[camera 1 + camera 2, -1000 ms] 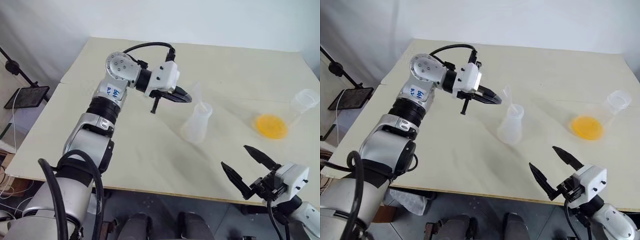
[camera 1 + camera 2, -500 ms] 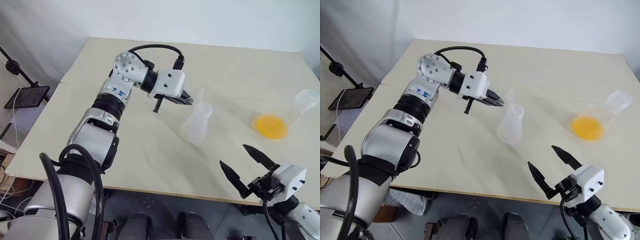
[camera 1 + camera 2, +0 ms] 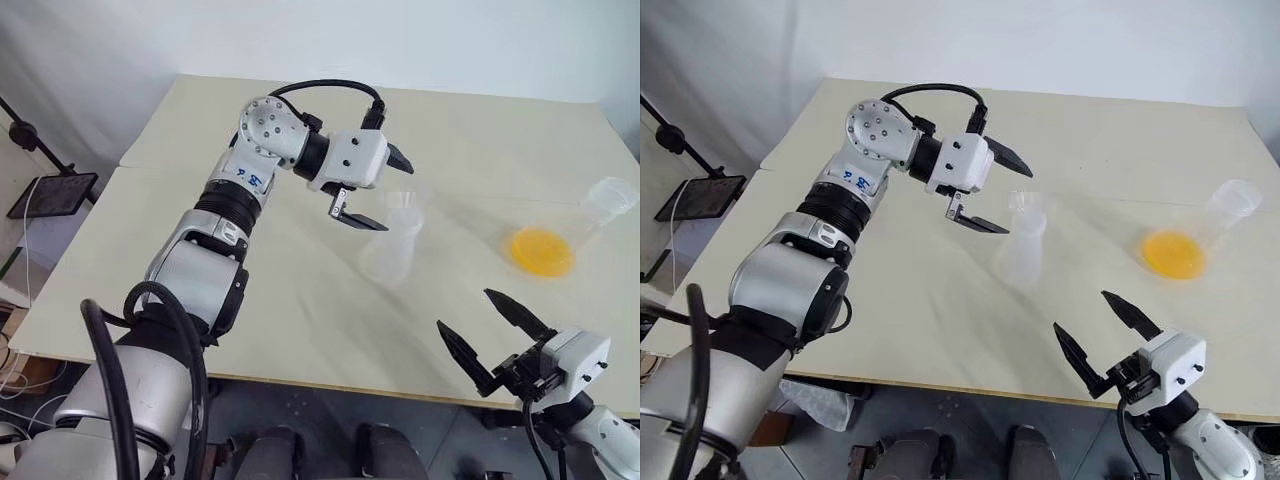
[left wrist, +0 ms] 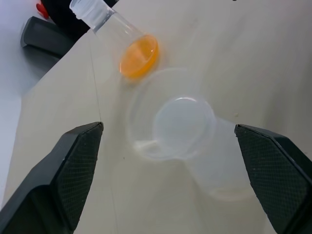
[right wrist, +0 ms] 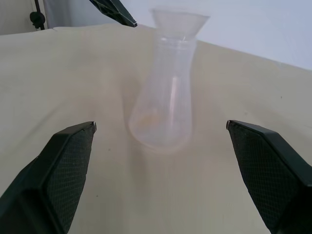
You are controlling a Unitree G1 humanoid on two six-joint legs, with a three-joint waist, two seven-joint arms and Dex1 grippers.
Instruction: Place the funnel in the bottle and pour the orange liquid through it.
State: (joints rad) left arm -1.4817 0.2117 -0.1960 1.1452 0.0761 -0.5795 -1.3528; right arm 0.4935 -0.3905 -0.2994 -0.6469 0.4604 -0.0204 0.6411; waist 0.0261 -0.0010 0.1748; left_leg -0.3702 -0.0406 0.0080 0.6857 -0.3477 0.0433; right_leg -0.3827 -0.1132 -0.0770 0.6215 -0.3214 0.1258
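Observation:
The clear funnel (image 3: 403, 203) sits upright in the neck of the bottle (image 3: 388, 255), the small clear flask at mid-table. My left gripper (image 3: 380, 189) is open, one finger on each side of the funnel's mouth and apart from it. The left wrist view looks down into the funnel (image 4: 183, 126). The orange liquid (image 3: 541, 251) pools in the bottom of a larger clear flask (image 3: 608, 199) to the right. Near the table's front edge, my right gripper (image 3: 489, 334) is open and empty, pointing at the bottle (image 5: 162, 109).
The cream table (image 3: 300, 300) has bare surface around both flasks. Its front edge runs beneath my right gripper's wrist. A black stand holding a dark tablet (image 3: 55, 192) is off the table to the left.
My left gripper carried the funnel a little to the right, set it in the bottle's neck and opened. The right gripper has stayed where it was.

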